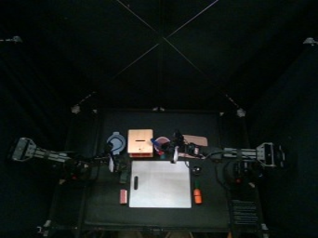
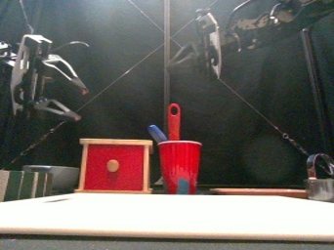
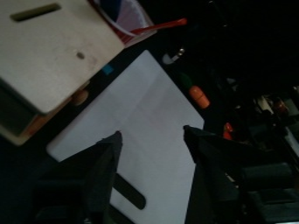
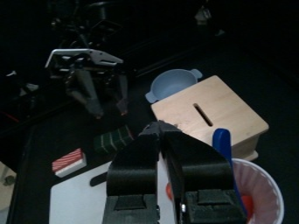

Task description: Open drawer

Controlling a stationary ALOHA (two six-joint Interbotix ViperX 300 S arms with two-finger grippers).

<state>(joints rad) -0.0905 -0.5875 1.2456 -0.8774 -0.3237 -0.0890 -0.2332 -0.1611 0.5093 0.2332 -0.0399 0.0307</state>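
Red cup [image 2: 179,167] stands beside the drawer [image 2: 115,164] corner (right side).

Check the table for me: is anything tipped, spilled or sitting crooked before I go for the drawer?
Nothing stands out. The drawer sits upright and square, and its red front looks closed. The red cup beside it stands upright with its tools inside. Nothing has spilled onto the white board.

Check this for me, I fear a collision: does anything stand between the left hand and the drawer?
Nothing visible does. The left hand hangs open in clear air up beside the drawer; the red cup stands at the drawer's other side.
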